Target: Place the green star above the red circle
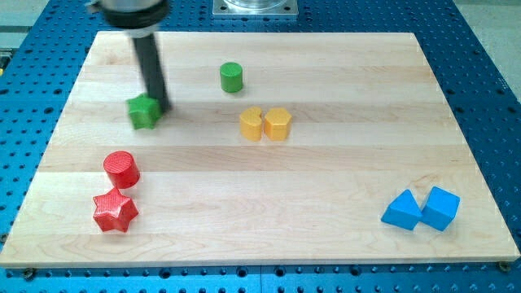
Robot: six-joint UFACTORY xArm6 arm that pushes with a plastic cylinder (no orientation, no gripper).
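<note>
My tip (160, 107) is sitting at the upper right edge of the green star (143, 111), touching it or just beside it, with the dark rod rising from there toward the view's top left, where its blurred mount is leaving the frame. This arm is carrying no jaws at all, only the rod, so nothing is being gripped. The green star is lying on the left part of the wooden table (326, 203), well above the red circle (122, 169) and slightly to its right, with a bare strip of wood showing between the 2. The red circle, a short cylinder, is standing near the table's left edge, and the red star (114, 212) is lying just below it, the 2 touching or almost touching. A green cylinder (231, 77) is standing to the right of the green star and a little higher in the view, apart from it. Near the middle of the table, 2 yellow blocks are sitting side by side and touching: a yellow heart-like block (251, 124) on the left and a yellow hexagon-like block (278, 124) on the right. At the view's bottom right, a blue triangle-like block (402, 211) and a blue cube (440, 208) are resting against each other, well apart from everything else.
</note>
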